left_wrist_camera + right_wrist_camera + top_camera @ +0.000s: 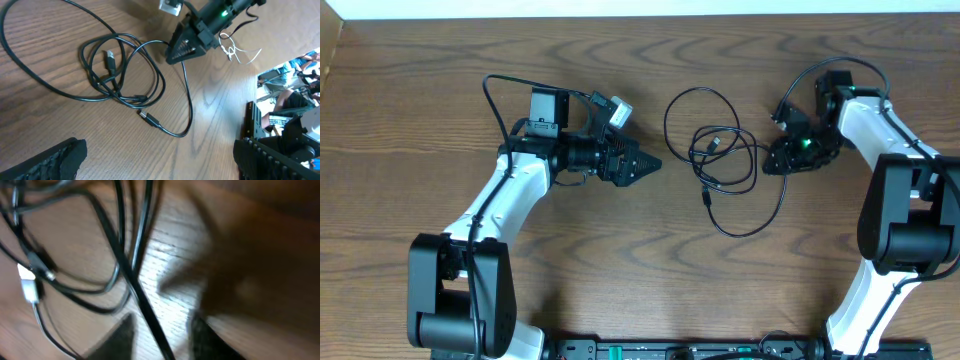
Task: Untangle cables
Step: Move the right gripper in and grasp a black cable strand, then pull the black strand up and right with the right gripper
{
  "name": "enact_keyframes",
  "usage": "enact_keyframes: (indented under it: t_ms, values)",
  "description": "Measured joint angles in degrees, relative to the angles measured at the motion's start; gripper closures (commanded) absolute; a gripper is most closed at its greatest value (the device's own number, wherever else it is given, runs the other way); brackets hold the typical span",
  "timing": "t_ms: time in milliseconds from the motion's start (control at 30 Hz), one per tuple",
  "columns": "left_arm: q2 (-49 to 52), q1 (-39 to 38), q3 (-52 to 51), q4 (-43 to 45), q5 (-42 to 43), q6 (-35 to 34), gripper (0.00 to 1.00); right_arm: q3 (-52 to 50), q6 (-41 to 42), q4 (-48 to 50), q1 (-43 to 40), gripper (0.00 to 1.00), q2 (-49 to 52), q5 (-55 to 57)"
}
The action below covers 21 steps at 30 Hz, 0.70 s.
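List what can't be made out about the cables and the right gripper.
- Right wrist view: blur hides whether the right gripper grips the black cable between its fingers.
- Overhead: the tangle is too small to count its cords.
- Left wrist view: the big loop is cut off by the frame's top-left edges.

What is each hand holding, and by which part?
Left hand is open and holds nothing. Right hand has a black cable between its fingers, mid-strand; whether it is actually gripped cannot be told.
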Motion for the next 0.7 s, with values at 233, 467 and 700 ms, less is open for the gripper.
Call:
enact_keyframes:
  t_ms: [233,467,700]
  values:
    - [0.0,0.0,0.0,0.0,0.8,0.0,0.01,-1.6,0.6,2.9,1.6,0.99,0.0,-3.9]
    - [0.0,-0.4,0.0,0.0,1.2,0.2,0.01,6.2,5.0,-2.3,4.9,0.99,0.2,-8.6]
    - [0.0,-3.0,0.0,0.5,1.7,1.4,0.01,27.5,7.1,-19.1,9.0,0.99,0.3,-6.9]
